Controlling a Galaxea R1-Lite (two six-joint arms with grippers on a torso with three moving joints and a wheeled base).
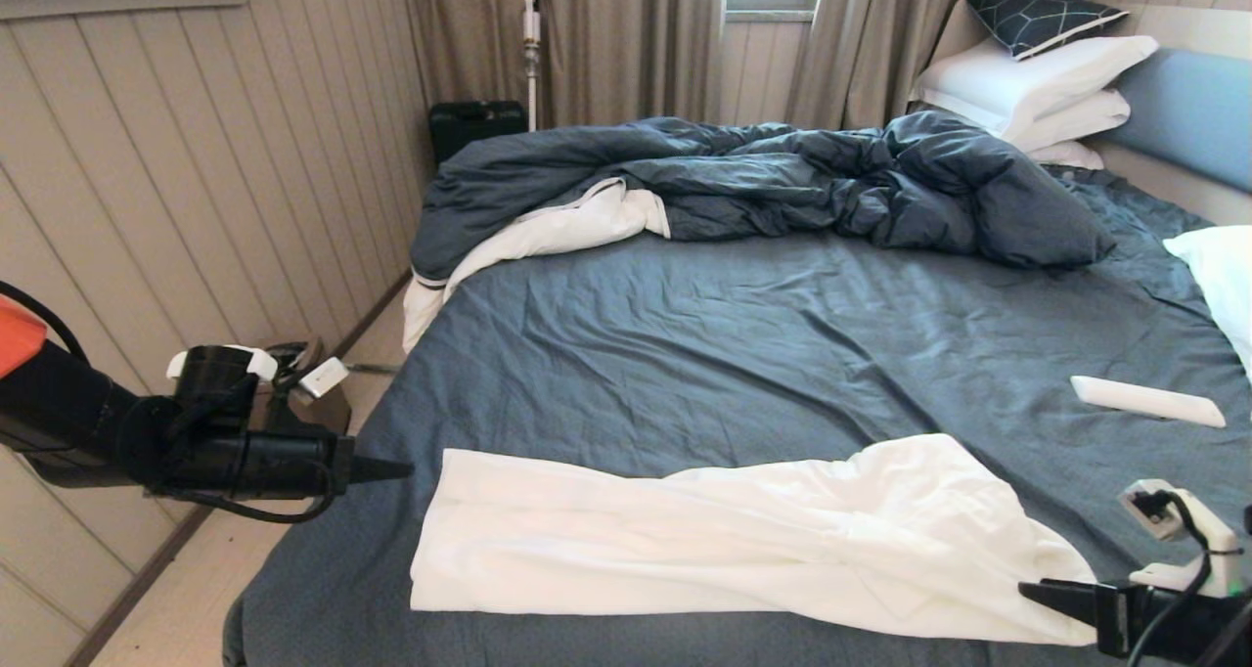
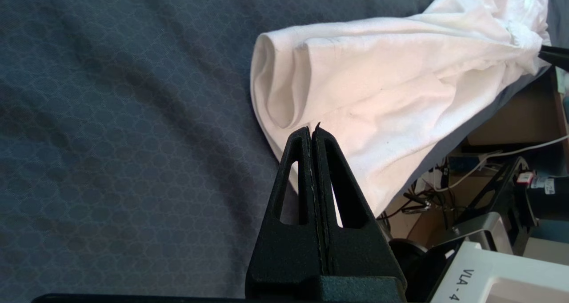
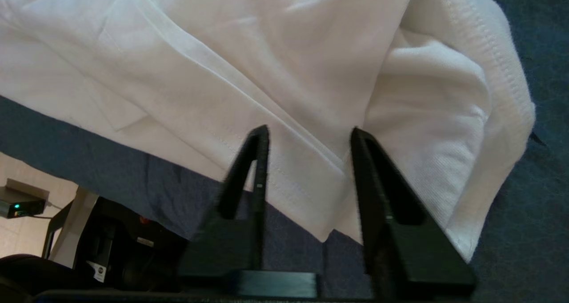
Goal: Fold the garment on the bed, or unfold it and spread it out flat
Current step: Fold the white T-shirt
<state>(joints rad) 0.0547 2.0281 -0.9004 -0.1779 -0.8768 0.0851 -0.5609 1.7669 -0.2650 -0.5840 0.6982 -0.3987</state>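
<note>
The large plain white shirt of thin soft cloth (image 1: 743, 540) is being shown lying folded into a long band across the near part of the wide bed with the dark slate-blue sheet (image 1: 743, 344), close to the bed's near edge. The left hand (image 1: 391, 469) is being held level just beside the shirt's left end, apart from the cloth; its fingers (image 2: 306, 161) are being pressed together with nothing between them. The right hand (image 1: 1037, 590) is being held at the shirt's right end, its fingers (image 3: 378, 169) being kept spread apart over the hemmed edge (whether they are touching the cloth cannot be told). A rumpled dark blue duvet (image 1: 782, 178) is being seen piled at the far side, and a slim white remote-like bar (image 1: 1146, 401) is lying on the sheet to the right.
</note>
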